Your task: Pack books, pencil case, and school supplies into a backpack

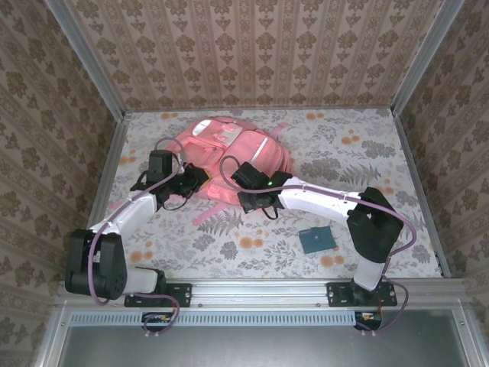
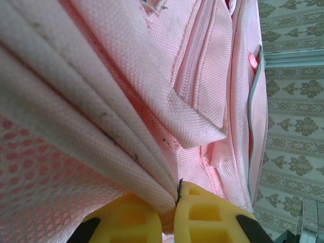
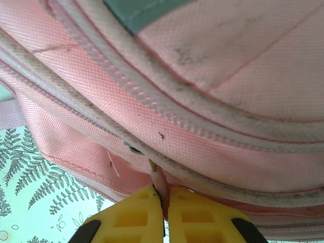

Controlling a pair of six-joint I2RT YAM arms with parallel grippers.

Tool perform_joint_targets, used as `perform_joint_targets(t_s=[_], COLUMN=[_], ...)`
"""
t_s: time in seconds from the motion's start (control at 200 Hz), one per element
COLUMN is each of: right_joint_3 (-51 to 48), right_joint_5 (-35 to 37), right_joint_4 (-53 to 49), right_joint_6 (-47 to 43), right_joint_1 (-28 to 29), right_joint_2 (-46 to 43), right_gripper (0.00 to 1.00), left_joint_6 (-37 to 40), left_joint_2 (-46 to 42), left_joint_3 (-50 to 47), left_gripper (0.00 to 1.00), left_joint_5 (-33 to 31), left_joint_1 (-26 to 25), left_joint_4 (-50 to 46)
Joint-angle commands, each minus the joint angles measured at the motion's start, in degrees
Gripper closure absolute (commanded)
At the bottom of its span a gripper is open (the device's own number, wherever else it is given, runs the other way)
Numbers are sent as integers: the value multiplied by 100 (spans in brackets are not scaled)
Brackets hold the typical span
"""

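nearest the arm bases, the small teal book lies flat on the fern-printed surface, just left of the right arm's upright link and well apart from both pincers. further in, the left pincer is clenched on a fold of the backpack: its yellow fingertips meet with a pale layered edge of pink cloth caught between them, at the bag's left side in the top view. the right pincer is likewise clenched, its fingertips pressed together on a thin pale bit that sticks out from the backpack's piped seam, at the bag's near edge. fern print shows beside and below that edge in the right wrist view. the backpack itself lies flat at the middle of the surface, beyond both pincers, its straps trailing toward the near side. what is inside it cannot be told; the cloth hides the interior from every view.
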Motion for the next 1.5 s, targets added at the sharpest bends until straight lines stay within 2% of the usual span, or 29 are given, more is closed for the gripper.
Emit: perform_joint_targets(t_s=[0.0,0.42,0.625,0.685,0.815,0.85,0.925,1.09,1.255,1.41,1.495], right_joint_3=[-228,-1066,-905,-810,-487,-402,-163,538,868,796,729], right_joint_5=[845,1441,644,291,-321,-504,-818,-1260,-1642,-1651,-1651], right_joint_4=[-601,-804,-454,-240,187,338,628,894,1120,1165,1162], right_joint_6=[23,-218,-282,-278,-180,-125,-48,55,154,251,286], right_joint_1=[-185,-438,-326,-227,6,54,188,316,394,412,444], right_joint_2=[-178,-1050,-1169,-1119,-856,-764,-535,14,317,333,312], right_gripper=[94,99,100,100,100,100,100,100,100,100,100], left_joint_6=[321,508,705,799,922,910,844,404,-525,-1042,-1200], left_joint_2=[-57,-1,171,150,-179,-313,-626,-1364,-1808,-1905,-1830], left_joint_3=[114,157,413,518,615,594,491,-20,-766,-1210,-1328], left_gripper=[100,100,100,88,53,47,41,38,39,48,50], left_joint_5=[-393,-557,-589,-716,-1320,-1464,-1641,-1375,-715,-566,-516], left_joint_1=[196,412,420,440,519,534,562,555,395,153,91], left_joint_4=[2,-104,-250,-455,-1082,-1244,-1514,-1655,-1061,-565,-333])
